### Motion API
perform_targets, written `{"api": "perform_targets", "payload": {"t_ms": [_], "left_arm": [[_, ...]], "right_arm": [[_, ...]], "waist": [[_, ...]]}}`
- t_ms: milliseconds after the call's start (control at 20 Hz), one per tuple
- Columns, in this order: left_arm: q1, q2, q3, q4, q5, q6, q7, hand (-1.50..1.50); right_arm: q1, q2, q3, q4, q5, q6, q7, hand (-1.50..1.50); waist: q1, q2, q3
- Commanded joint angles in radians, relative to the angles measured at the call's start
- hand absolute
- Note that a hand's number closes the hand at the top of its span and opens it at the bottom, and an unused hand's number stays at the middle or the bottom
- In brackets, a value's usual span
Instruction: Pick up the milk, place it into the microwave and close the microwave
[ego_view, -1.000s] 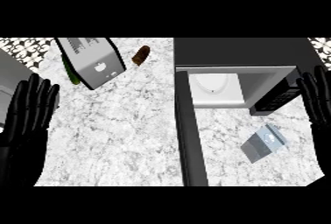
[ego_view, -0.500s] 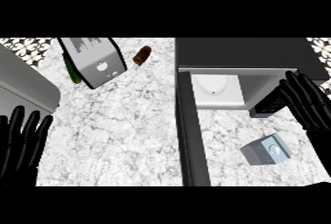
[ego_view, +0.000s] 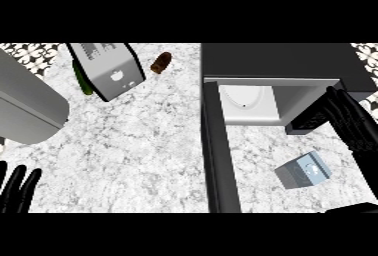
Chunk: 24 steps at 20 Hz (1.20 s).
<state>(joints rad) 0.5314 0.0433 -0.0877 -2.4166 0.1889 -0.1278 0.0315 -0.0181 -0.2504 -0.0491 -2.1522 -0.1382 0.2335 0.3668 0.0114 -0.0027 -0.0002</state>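
Observation:
The milk (ego_view: 303, 171), a small grey-blue carton, lies tilted on the counter at the lower right, in front of the microwave (ego_view: 280, 60). The microwave's cavity is open, with a white plate (ego_view: 247, 100) inside. Its dark door (ego_view: 220, 165) stretches down the view as a long strip left of the milk. My right hand (ego_view: 352, 122) hovers open at the right edge, fingers straight, above and to the right of the milk and apart from it. Fingers up, my left hand (ego_view: 18, 190) rests open in the lower left corner.
A silver toaster (ego_view: 108, 69) stands at the back left with a green object (ego_view: 81, 80) behind it and a brown item (ego_view: 160, 62) to its right. A large grey rounded body (ego_view: 26, 110) fills the left edge. Marble counter (ego_view: 140, 150) lies between.
My right hand has come leftward and down, closer to the microwave opening and the milk. My left hand has sunk toward the lower left corner.

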Motion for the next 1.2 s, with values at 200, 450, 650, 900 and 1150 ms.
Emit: {"api": "perform_targets", "payload": {"t_ms": [200, 450, 650, 900, 1150], "left_arm": [[0.150, 0.020, 0.086, -0.129, 0.154, -0.095, -0.046, -1.50], [0.172, 0.007, 0.097, -0.113, 0.143, -0.119, -0.079, -1.50], [0.292, 0.001, 0.109, -0.157, 0.167, -0.178, -0.132, -1.50], [0.320, -0.009, 0.100, -0.177, 0.163, -0.202, -0.134, -1.50], [0.427, -0.024, 0.128, -0.178, 0.181, -0.267, -0.209, -1.50]], "right_arm": [[-0.020, 0.022, -0.021, 0.206, 0.128, -0.022, -0.109, -1.50], [0.103, 0.008, -0.072, 0.282, 0.183, -0.007, -0.262, -1.50], [0.171, -0.007, -0.107, 0.334, 0.187, 0.004, -0.328, -1.50], [0.131, 0.002, -0.088, 0.532, 0.287, -0.030, -0.455, -1.50], [0.146, 0.001, -0.093, 0.689, 0.322, -0.033, -0.597, -1.50]], "waist": [[0.017, 0.002, 0.000], [0.004, 0.001, 0.001], [0.009, -0.003, 0.001], [0.012, 0.002, 0.002], [0.020, 0.000, 0.002]]}}
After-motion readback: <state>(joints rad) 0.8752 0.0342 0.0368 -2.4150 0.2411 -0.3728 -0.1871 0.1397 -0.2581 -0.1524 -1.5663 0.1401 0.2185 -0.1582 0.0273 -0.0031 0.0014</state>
